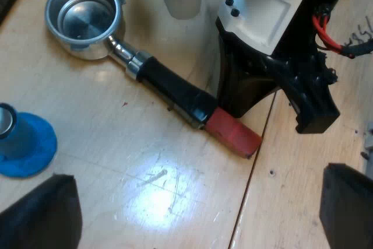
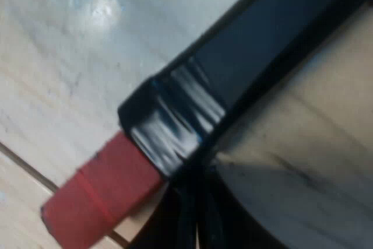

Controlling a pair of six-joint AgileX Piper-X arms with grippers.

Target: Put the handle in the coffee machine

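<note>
Here, left claw (image 1: 197, 180) gapes empty; right claw (image 1: 265, 109) at the handle (image 1: 175, 88), grip unclear.

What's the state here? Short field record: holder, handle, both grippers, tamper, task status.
holder: metal holder lying loose on the wooden table, basket looks empty
handle: dark handle, red end resting on the table by a board seam
right gripper: right gripper down at the handle, just beside the red end
left gripper: left gripper open, above bare table, apart from the holder
tamper: blue tamper standing on the table, apart from the holder
task: not yet done
</note>
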